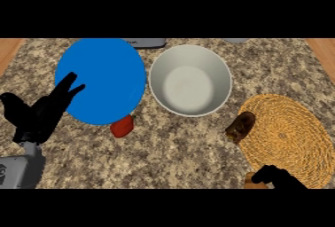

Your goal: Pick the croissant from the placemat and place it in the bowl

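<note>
Right hand, fingers' state unclear, at 5 o'clock at croissant by placemat's lower left edge; bowl waits at 12; left hand spread, resting.

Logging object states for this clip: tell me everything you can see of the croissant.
The croissant is a small, tan-brown piece. It is by the lower left edge of the round woven placemat, at the bottom of the view. It sits right of and below the white bowl, apart from it. The right hand has it at its fingers.
</note>
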Available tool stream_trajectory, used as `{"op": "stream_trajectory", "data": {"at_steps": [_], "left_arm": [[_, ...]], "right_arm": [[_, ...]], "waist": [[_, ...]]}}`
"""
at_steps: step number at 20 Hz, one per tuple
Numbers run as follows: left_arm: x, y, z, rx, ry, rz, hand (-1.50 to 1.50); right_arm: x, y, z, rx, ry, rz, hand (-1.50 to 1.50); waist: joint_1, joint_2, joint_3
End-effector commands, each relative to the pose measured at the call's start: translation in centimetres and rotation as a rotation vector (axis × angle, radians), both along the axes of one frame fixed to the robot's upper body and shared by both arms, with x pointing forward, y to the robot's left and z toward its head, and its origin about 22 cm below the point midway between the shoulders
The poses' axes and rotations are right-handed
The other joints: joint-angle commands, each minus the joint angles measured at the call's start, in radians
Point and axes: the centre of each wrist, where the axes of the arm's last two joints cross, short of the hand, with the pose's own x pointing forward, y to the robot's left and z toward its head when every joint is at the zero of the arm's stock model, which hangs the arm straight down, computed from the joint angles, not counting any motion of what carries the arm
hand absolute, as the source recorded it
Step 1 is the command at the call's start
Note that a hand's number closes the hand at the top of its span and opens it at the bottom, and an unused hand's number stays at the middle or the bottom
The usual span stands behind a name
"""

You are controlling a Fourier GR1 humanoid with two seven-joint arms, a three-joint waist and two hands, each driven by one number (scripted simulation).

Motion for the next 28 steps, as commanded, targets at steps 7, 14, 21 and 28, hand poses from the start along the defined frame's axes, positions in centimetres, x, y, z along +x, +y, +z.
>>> {"op": "stream_trajectory", "data": {"at_steps": [7, 14, 21, 28], "left_arm": [[0.5, -0.3, 0.6, -0.005, -0.018, -0.033, 0.0], [0.7, -0.8, 0.5, -0.009, -0.014, -0.045, 0.0], [1.5, -2.5, 0.8, 0.005, -0.023, -0.065, 0.0], [1.4, -1.6, 0.6, -0.007, -0.026, -0.066, 0.0]], "right_arm": [[-1.4, 2.1, 5.1, 0.058, -0.086, -0.061, 1.5], [1.7, 3.8, 5.6, 0.116, -0.183, -0.064, 1.5], [7.1, 5.0, 7.7, 0.113, -0.26, -0.095, 1.5], [14.6, 6.7, 10.6, 0.106, -0.214, -0.133, 1.5]], "waist": [[0.023, 0.006, 0.0], [0.05, 0.013, 0.0], [0.064, 0.016, 0.001], [0.073, 0.017, 0.002]]}}
